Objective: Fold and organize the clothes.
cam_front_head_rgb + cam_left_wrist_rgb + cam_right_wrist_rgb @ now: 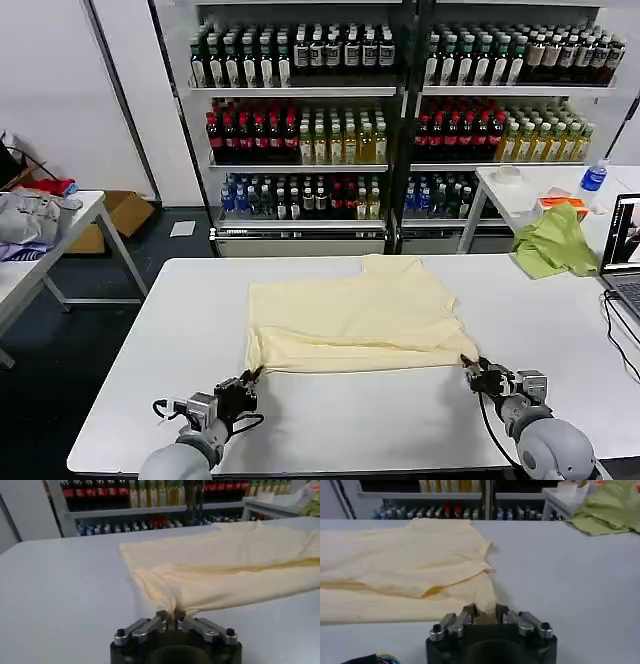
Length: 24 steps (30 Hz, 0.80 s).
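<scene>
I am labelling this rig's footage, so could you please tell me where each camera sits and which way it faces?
Head view: on the robot's head, looking forward and down at the white table; both arms show, left gripper and right gripper at the T-shirt near corners.
Left wrist view: on the left wrist, facing the shelves; its fingers pinch the T-shirt.
Right wrist view: likewise, right gripper.
All share the T-shirt.

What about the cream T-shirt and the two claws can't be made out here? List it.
- T-shirt neck label: no view shows it.
- Underside layers: head view, covered by the folded-over top layer.
- Hem corner in the left claw: left wrist view, hidden between the fingers.
- Corner in the right claw: right wrist view, likewise hidden.
</scene>
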Tool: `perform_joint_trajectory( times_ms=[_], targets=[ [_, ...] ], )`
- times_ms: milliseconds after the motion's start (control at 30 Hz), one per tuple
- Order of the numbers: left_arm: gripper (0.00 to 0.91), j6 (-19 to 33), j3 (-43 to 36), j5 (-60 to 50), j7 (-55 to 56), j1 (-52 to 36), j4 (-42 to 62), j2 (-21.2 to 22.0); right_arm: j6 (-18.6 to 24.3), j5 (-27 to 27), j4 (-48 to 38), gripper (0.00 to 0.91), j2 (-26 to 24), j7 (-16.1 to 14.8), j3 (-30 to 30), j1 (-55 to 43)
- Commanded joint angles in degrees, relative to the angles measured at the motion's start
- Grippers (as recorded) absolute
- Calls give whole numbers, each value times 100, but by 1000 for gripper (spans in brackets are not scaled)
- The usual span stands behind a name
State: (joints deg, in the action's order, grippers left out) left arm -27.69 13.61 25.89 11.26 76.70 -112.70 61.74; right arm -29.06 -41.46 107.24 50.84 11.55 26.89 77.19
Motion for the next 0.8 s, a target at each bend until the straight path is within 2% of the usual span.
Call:
perform_joint_trajectory(
  times_ms=[33,300,800],
  targets=[
    [20,-4,67,-8,7,318,-341,-46,5,88,196,0,-21,-9,101,263],
    [20,-4,221,-214,29,1175,-1194,-184,46,355,1281,0,-84,20,489,1396],
    [20,108,768,-563,29,2714,-2096,-430,408,1190,2351,0,-227,2,1213,3650]
  ],
)
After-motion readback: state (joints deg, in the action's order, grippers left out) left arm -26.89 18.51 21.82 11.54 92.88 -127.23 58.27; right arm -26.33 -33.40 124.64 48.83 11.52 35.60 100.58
